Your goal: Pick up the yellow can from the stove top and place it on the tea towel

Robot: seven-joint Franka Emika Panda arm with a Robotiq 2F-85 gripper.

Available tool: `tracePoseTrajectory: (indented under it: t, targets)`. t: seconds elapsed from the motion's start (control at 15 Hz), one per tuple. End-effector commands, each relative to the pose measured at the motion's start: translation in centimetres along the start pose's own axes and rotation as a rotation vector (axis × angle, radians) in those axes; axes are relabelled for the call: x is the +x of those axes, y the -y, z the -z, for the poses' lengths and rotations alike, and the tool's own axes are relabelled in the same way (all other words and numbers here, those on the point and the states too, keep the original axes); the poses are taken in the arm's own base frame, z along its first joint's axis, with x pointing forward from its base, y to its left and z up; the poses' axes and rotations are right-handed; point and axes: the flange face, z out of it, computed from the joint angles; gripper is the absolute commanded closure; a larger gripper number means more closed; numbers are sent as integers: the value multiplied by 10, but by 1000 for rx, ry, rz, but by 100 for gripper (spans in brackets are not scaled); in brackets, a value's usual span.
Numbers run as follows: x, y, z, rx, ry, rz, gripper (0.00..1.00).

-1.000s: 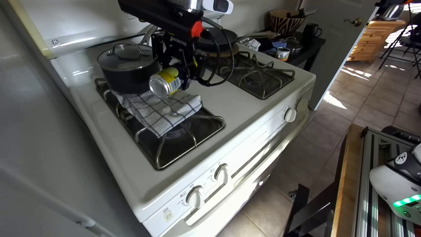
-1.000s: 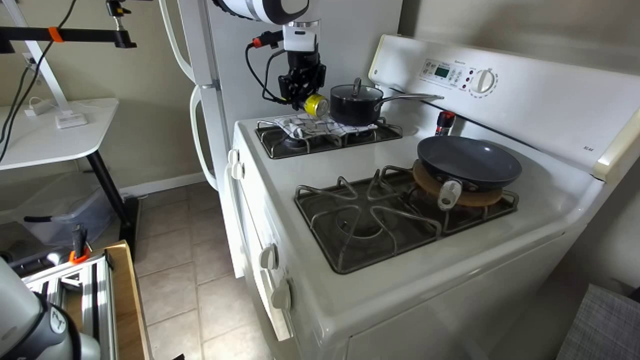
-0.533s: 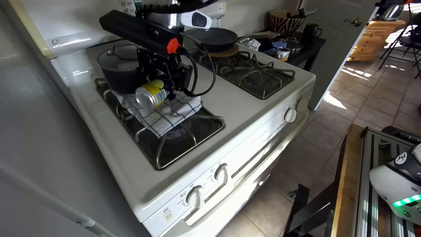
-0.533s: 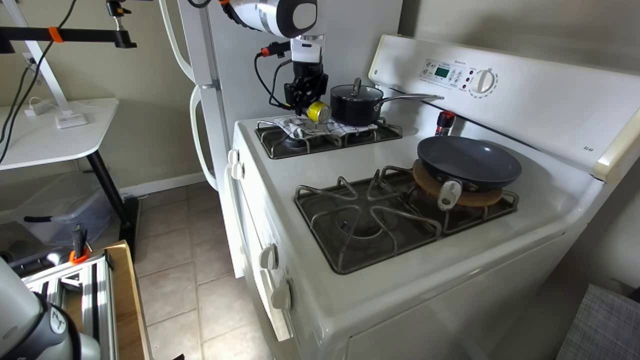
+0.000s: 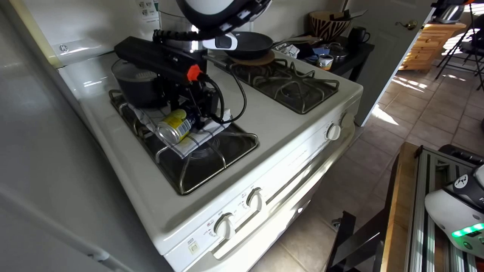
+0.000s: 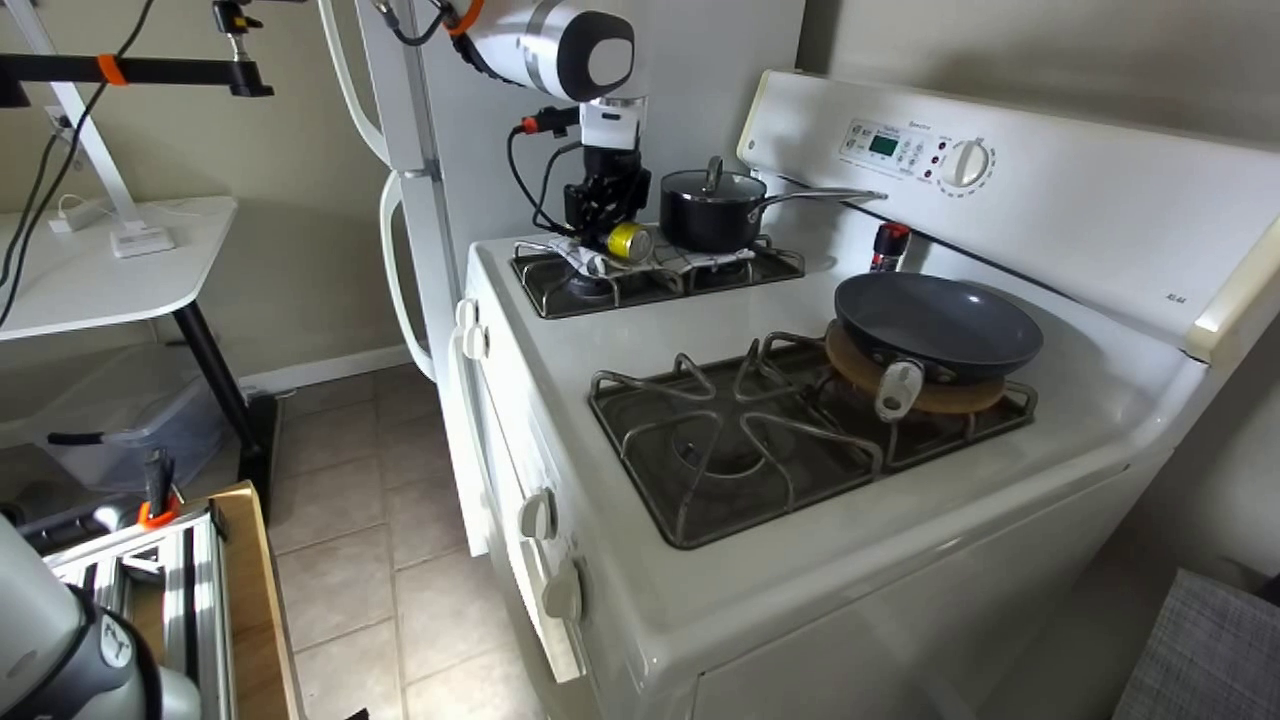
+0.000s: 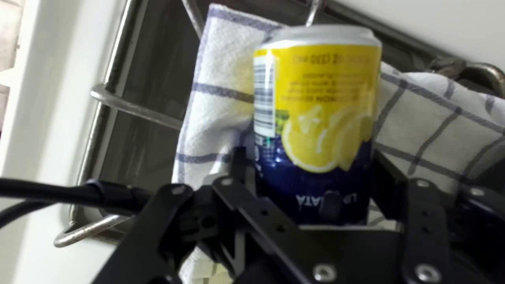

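Table [image 6: 110, 250]: white top, dark leg, with a clear plastic bin [image 6: 140, 410] beneath.
Floor [image 6: 335, 580]: beige tiles.
Fridge [image 6: 465, 130]: pale, just beside the stove top [image 6: 650, 330], which is glossy white enamel.
Control panel [image 6: 1040, 185]: raised along the back edge.
Bowl [image 5: 327, 24]: striped, in an exterior view, near a dark mug [image 5: 357, 36] and a white door [image 5: 382, 56].
Knobs [image 6: 537, 515]: four along the front, one on the control panel.
Burner grates [image 6: 745, 400]: two, made of metal bars.
Tea towel [image 7: 223, 67]: one, white with dark grid lines, lying across the grate nearest the fridge.
Gripper [image 7: 311, 169]: one, opening around the dark blue end of the one yellow can [image 7: 321, 98].
Pot [image 6: 705, 215]: one, dark and lidded, on the same grate.
Small bottle [image 6: 890, 245]: one, red and dark.
Pan [image 6: 940, 320]: one, on a round brown board [image 6: 950, 397] over the other grate.
Can's place: over the tea towel, near the pot; whether it touches the cloth I cannot tell.
Can's direction: on its side; in an exterior view its silvery end [image 5: 166, 133] points to the lower left, away from the gripper.
Can's long axis: almost straight up the frame in the wrist view, lettering upside down.
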Motion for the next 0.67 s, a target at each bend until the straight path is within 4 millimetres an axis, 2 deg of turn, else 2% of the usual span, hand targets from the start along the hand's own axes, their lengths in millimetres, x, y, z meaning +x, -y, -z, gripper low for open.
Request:
tracePoseTrajectory:
  t: [0.0, 0.27, 0.6]
  targets:
    - [4, 0, 14, 12, -42, -43, 0]
    - [17, -10, 48, 33, -80, -15, 0]
    - [35, -45, 93, 10, -60, 79, 0]
